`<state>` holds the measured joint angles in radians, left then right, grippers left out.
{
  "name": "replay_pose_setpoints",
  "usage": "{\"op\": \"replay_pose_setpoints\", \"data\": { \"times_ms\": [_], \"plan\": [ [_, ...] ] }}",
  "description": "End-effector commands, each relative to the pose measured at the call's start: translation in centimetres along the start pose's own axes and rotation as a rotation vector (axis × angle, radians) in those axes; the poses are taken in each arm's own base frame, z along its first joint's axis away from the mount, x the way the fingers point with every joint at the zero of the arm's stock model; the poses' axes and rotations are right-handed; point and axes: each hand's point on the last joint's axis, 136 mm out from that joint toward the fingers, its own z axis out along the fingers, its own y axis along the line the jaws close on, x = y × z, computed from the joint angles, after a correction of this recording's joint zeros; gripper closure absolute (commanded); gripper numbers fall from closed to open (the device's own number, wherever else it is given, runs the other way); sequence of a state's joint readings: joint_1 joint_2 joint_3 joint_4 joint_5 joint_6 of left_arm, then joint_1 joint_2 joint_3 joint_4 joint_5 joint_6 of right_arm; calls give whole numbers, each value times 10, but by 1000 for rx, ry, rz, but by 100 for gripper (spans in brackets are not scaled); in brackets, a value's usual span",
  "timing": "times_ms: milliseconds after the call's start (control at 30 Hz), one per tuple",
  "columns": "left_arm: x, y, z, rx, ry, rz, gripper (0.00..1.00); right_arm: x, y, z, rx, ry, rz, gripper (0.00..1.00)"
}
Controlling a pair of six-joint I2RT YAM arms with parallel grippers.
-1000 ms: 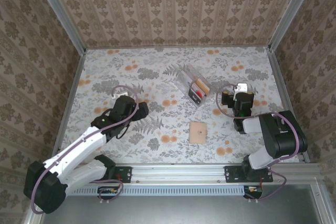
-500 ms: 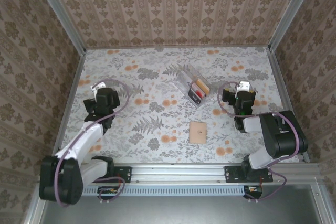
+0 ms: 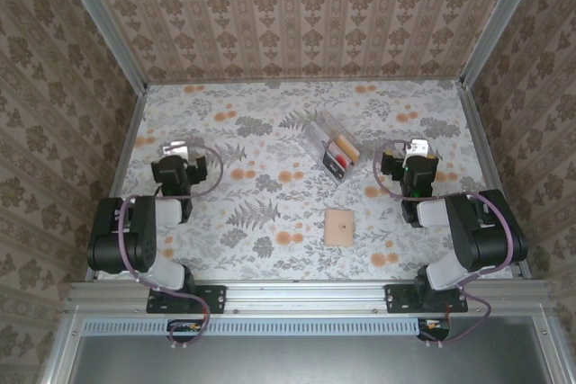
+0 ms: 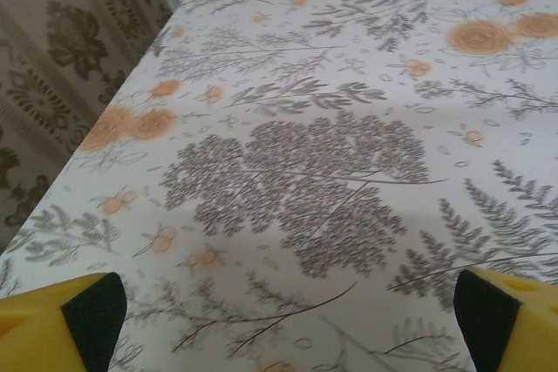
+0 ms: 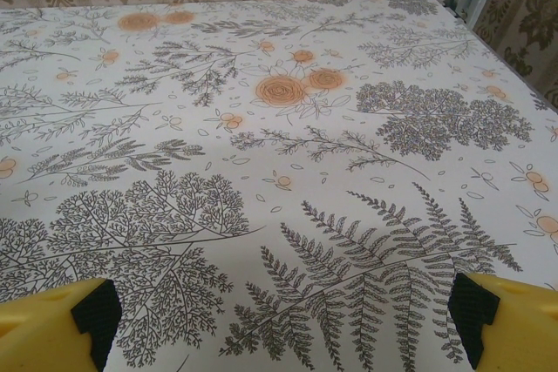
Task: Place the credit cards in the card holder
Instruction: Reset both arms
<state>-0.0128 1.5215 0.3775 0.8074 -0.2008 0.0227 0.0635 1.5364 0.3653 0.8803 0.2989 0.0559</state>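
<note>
The card holder (image 3: 317, 136), a clear slotted stand, sits on the far half of the table (image 3: 261, 114), a little right of centre and turned at a slant to the table's edges. The credit cards (image 3: 338, 154) stand on edge inside its slots, an orange-yellow one toward the far right side and a red one just beside it, nearer the arms; how many cards there are in all is too small to tell. Toward the near edge from the holder, well apart from it, a tan wallet (image 3: 339, 227) lies flat and closed on the flowered tablecloth. The right gripper (image 3: 416, 157) rests low over the table to the right of the holder, with a clear gap between them, its arm folded back on its base. In the right wrist view the right gripper (image 5: 288, 320) has its jaws spread wide, the yellow fingertips (image 5: 83, 315) at the two lower corners and nothing but fern-patterned cloth between them. The left gripper (image 3: 174, 157) sits far on the other side, near the left edge of the table, its arm likewise folded. In the left wrist view the left gripper (image 4: 292, 315) is also spread wide and holds nothing, with patterned cloth between its tips. Brown patterned walls (image 3: 297, 6) close the table in on three sides, and an aluminium rail (image 3: 306, 294) runs along the near edge where both bases are bolted.
</note>
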Motion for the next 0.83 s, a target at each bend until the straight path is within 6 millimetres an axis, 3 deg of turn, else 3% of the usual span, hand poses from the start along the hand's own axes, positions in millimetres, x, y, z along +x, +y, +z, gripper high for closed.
{"op": "replay_pose_setpoints", "data": {
  "times_ms": [0, 67, 800],
  "plan": [
    [-21, -9, -4, 61, -129, -38, 0, -16, 0, 1, 2, -46, 27, 1],
    [-19, -10, 0, 32, -72, -23, 0, -16, 0, 1, 1, -45, 27, 0],
    [-21, -14, 0, 19, -85, 0, 0, -16, 0, 2, 1, -46, 27, 0]
  ]
}}
